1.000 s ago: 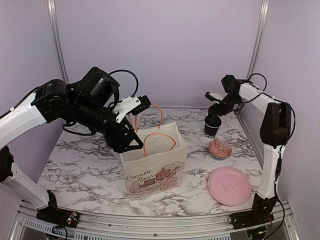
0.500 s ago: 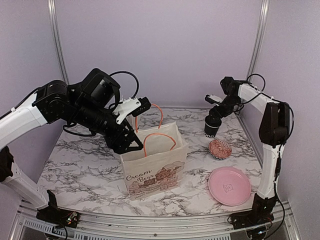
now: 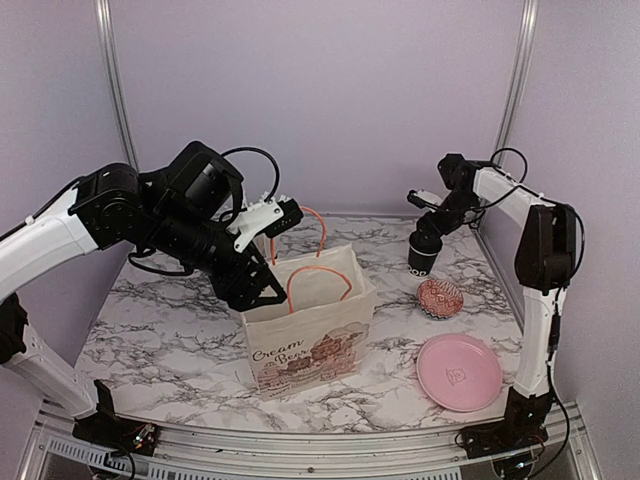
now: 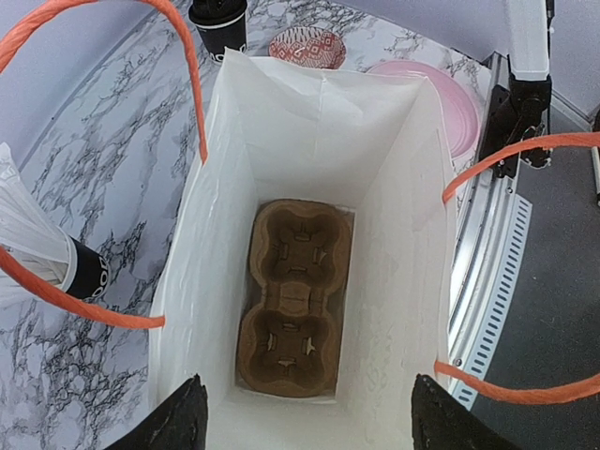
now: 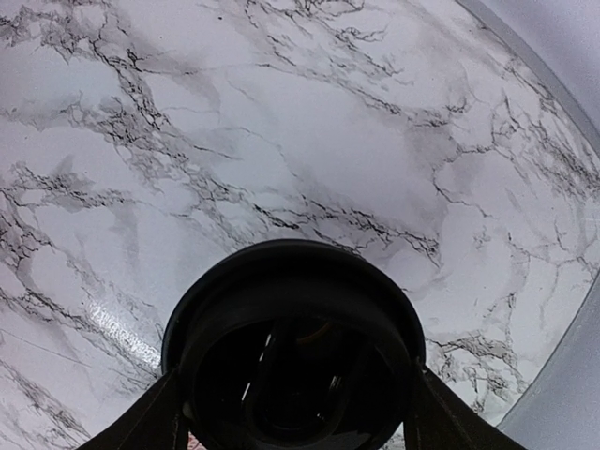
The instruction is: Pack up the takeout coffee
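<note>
**Task item.** The takeout coffee cup (image 3: 421,255) stands upright, lid on, at the far right of the desk (image 3: 170,330), close to the back corner and the right-hand frame rail. In the right wrist view only bare marble surrounds its lid (image 5: 295,347).

**Right gripper.** The right gripper (image 3: 428,230) sits over the cup top, one finger on each side of the lid rim. The fingers (image 5: 155,422) are apart and close against the rim. It cannot be told whether they press on it. The cup base is on the desk.

**Left gripper.** The left gripper (image 3: 262,290) is spread wide at the left end of the paper bag (image 3: 310,340). Its fingers (image 4: 183,422) flank the end of the bag mouth, and no clamp on the paper can be seen.

**Bag opening.** The mouth is fully open and rectangular. In the left wrist view both orange handles (image 4: 192,84) fall outside the walls, so the opening is unobstructed. The brown cup tray (image 4: 292,295) lies flat on the bag floor, its two wells vacant, with a narrow margin to each wall.

**Clearances**
- A strip of bare marble separates the bag's right edge from the cup.
- A red patterned bowl (image 3: 440,297) sits just on the near side of the cup, apart from it.
- A pink plate (image 3: 459,371) lies near the front right edge, well clear of the bag.
- A black cup of white straws (image 4: 84,270) stands just beside the bag's far wall, with a handle crossing in front of it
</note>
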You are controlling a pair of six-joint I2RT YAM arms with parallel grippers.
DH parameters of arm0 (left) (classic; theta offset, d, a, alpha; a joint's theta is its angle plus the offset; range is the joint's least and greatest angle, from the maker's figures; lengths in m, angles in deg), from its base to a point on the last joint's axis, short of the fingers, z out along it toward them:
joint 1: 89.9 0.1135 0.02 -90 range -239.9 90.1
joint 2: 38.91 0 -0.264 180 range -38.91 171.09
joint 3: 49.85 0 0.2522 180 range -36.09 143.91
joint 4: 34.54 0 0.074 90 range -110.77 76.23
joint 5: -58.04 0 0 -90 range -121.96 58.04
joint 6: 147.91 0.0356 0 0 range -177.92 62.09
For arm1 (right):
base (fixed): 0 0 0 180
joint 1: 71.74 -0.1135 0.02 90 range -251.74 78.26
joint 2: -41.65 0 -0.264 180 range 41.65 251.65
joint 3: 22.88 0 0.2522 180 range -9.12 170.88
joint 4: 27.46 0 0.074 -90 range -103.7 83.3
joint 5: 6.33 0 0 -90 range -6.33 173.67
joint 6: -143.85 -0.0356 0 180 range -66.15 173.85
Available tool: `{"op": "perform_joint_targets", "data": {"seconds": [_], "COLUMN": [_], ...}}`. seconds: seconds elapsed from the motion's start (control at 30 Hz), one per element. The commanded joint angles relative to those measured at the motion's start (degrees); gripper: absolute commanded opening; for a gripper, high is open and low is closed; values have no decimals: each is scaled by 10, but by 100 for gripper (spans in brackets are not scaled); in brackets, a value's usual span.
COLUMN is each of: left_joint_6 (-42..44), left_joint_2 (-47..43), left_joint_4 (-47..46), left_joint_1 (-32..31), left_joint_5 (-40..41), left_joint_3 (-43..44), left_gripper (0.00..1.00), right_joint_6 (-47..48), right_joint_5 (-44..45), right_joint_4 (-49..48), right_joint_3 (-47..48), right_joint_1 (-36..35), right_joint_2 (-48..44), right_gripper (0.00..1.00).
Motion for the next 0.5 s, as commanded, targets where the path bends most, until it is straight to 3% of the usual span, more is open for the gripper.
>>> {"op": "perform_joint_targets", "data": {"seconds": [0.0,0.13,0.27,0.47], "left_joint_6": [-2,-14,-15,-17], "left_joint_2": [-10,-46,-76,-51], "left_joint_4": [-8,-7,-5,1], "left_joint_1": [-2,-2,-2,30], "left_joint_5": [6,17,87,88], "left_joint_3": [25,54,37,17], "left_gripper": [75,76,80,82], "right_joint_6": [6,32,49,48], "right_joint_5": [-23,-47,-63,-145], "right_joint_4": [1,-36,-74,-84], "right_joint_3": [-4,-78,-141,-150], "right_joint_1": [-6,-26,-57,-76], "right_joint_2": [-38,-118,-200,-290], "right_gripper": [64,63,62,60]}}
